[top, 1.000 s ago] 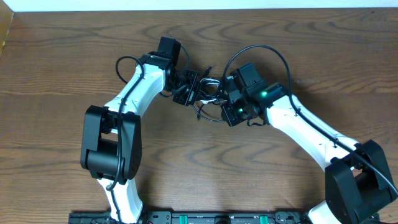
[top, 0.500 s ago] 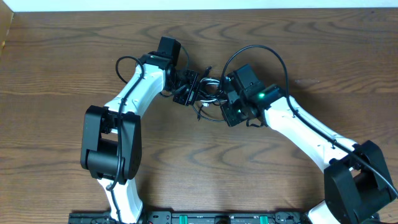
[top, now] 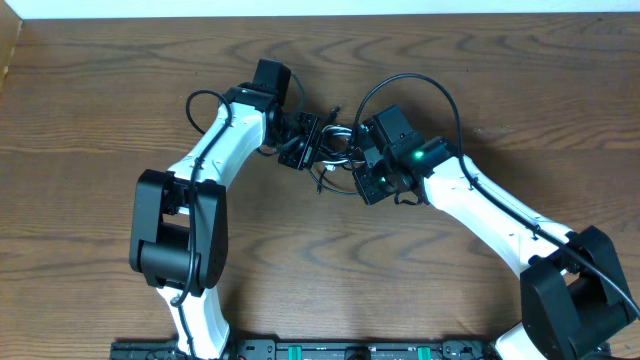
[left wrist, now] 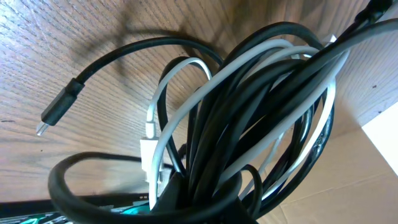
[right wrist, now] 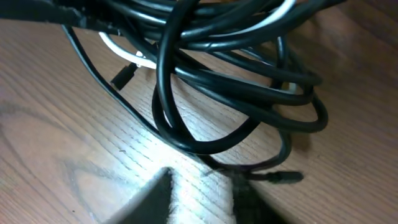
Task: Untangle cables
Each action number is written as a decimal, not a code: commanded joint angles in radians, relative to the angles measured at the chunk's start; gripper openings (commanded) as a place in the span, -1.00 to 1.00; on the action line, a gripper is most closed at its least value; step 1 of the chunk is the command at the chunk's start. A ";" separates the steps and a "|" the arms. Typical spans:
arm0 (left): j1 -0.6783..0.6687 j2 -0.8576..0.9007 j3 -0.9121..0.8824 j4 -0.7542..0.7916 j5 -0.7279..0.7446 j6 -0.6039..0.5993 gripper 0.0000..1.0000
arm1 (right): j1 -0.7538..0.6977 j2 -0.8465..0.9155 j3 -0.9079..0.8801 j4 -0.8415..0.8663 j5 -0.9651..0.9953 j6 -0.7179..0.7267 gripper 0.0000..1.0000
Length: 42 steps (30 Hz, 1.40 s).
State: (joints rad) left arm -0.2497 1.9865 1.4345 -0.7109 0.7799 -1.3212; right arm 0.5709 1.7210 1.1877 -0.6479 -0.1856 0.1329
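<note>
The cables [top: 335, 150] lie in a tangled bunch of black cords and one white cord between my two grippers at the table's middle. My left gripper [top: 303, 140] is shut on the bunch; in the left wrist view the cords [left wrist: 249, 112] fan out from the jaws [left wrist: 205, 205], and a black plug end [left wrist: 59, 112] trails to the left. My right gripper [top: 365, 175] hangs low at the bunch's right side. Its blurred fingers [right wrist: 155, 199] stand apart over bare wood, and the black loops [right wrist: 236, 68] lie just beyond them. A small plug [right wrist: 283, 177] lies by the right fingertip.
The wooden table [top: 100, 100] stretches on all sides of the tangle. The arms' own thick black wires arch above the right wrist [top: 410, 85] and beside the left arm [top: 195, 105]. The base rail [top: 330, 350] runs along the front edge.
My right gripper has opened a little. The left gripper has kept still with its hold on the bunch.
</note>
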 commanded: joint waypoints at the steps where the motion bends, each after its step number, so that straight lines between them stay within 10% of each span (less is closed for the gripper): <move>1: 0.002 -0.021 -0.002 -0.006 0.009 0.035 -0.85 | 0.002 0.000 -0.006 -0.014 0.000 0.000 -0.29; 14: 0.002 -0.021 -0.002 -0.006 0.139 0.000 -0.85 | 0.002 0.000 -0.051 0.044 0.058 -0.022 -0.30; 19: 0.002 -0.021 -0.002 -0.006 0.223 -0.026 -0.85 | 0.003 0.000 -0.062 0.049 0.063 -0.021 -0.97; 42: 0.002 -0.021 -0.002 -0.005 0.025 0.143 -0.85 | -0.145 -0.218 -0.008 0.248 -0.215 0.058 -0.91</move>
State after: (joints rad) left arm -0.2379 1.9865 1.4345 -0.7067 0.8772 -1.2179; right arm 0.4736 1.5871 1.1336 -0.4183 -0.3546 0.1528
